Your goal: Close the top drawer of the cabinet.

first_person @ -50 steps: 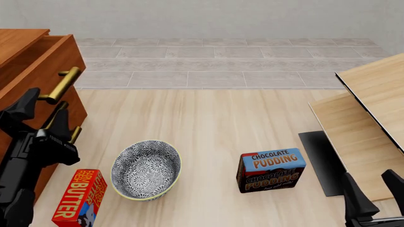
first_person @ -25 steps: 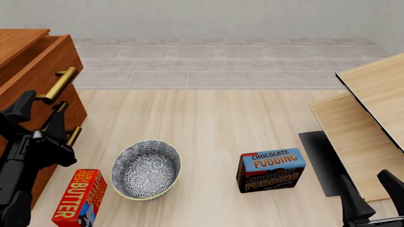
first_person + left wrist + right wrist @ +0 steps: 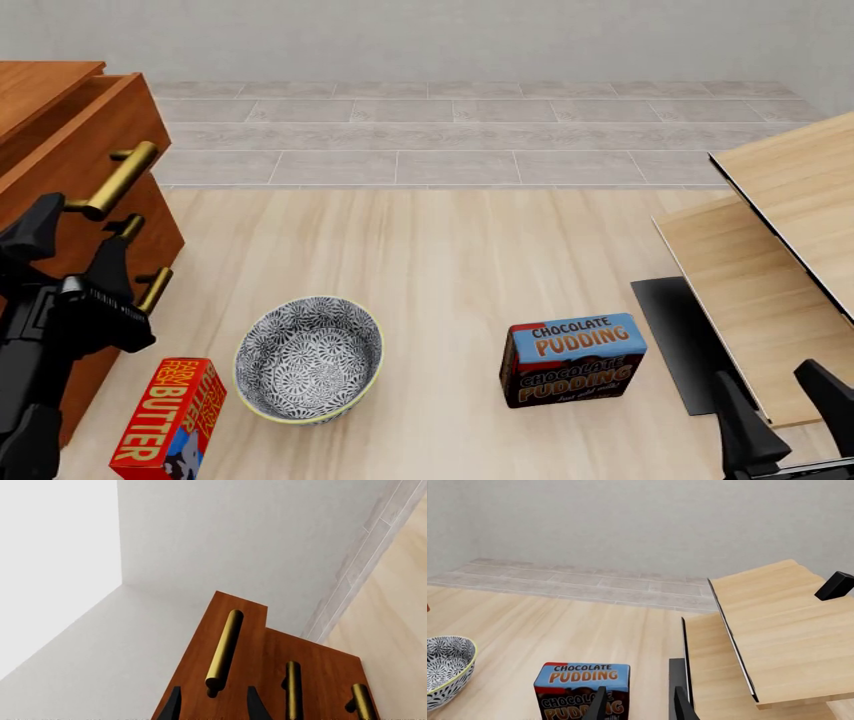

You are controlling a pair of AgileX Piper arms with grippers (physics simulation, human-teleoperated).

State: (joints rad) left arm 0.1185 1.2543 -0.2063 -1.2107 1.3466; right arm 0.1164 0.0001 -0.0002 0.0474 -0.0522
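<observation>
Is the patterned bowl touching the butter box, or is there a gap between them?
Apart. The front view shows a strip of bare table between the bowl and the butter box.

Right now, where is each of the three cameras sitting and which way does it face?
Front view: fixed above and behind the arms, looking forward and down at the table, cabinet, bowl, butter box and pudding box; both claws show.
Left wrist view: behind the left claw, facing the top drawer and its handle.
Right wrist view: behind the right claw, facing the pudding box and light-wood boards.
Shared: front and right wrist views both show the pudding box and the bowl.
</observation>
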